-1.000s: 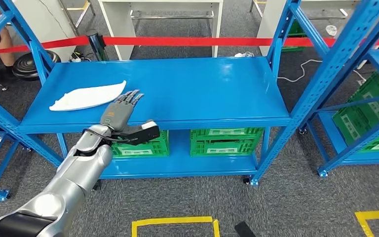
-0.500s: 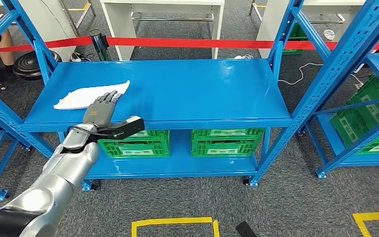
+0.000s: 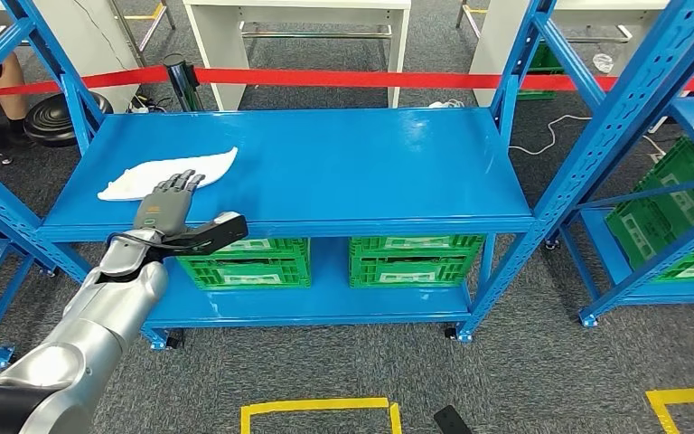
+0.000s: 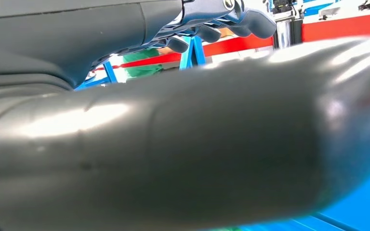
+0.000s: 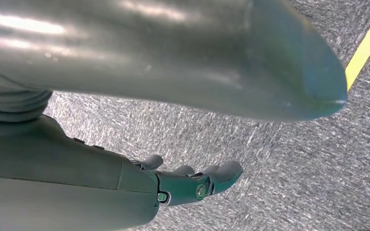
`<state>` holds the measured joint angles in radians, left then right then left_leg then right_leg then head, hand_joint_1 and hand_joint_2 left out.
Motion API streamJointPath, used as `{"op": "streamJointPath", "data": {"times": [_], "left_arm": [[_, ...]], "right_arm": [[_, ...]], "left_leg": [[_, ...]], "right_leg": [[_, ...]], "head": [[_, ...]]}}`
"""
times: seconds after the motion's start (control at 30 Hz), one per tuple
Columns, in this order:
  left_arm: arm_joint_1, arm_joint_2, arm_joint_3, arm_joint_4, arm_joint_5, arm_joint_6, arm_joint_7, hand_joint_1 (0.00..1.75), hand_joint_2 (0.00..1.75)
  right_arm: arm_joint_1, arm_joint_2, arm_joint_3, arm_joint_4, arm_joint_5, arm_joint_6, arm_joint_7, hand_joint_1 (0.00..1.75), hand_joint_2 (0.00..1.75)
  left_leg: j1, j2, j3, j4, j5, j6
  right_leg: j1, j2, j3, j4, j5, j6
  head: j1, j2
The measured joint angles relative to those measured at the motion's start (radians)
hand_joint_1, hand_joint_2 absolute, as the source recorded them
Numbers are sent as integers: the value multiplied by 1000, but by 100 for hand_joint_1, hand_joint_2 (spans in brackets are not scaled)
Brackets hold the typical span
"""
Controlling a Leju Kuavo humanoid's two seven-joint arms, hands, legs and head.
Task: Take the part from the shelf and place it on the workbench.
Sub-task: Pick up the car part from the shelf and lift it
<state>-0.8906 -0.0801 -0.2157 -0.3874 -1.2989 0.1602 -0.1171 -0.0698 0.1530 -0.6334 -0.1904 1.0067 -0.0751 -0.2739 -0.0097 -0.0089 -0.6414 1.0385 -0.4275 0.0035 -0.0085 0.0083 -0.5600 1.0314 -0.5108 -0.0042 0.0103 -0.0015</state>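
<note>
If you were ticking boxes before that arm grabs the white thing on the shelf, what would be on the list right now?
1. White part lies flat on the blue shelf: ok.
2. Left hand is at the part, fingers over its near edge: ok.
3. Left hand has a grip: not ok, fingers are spread flat and the thumb sticks out sideways.
4. Fingers touch the part: not yet.
5. Right hand is out of the way, hanging above the carpet and holding nothing: ok.
6. Shelf around the part is free of other things: ok.

Green crates [image 3: 330, 259] under the top board, red tape [image 3: 343, 79] behind
</note>
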Motion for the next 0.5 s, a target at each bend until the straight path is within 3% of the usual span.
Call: {"op": "streamJointPath", "data": {"times": [0.5], "left_arm": [[-3, 11, 16, 14, -47, -15, 21, 0, 0]], "right_arm": [[-1, 0, -4, 0, 19, 2, 8, 0, 0]], "left_leg": [[0, 0, 0, 0, 0, 0]], "right_leg": [[0, 0, 0, 0, 0, 0]], "head": [[0, 0]]}}
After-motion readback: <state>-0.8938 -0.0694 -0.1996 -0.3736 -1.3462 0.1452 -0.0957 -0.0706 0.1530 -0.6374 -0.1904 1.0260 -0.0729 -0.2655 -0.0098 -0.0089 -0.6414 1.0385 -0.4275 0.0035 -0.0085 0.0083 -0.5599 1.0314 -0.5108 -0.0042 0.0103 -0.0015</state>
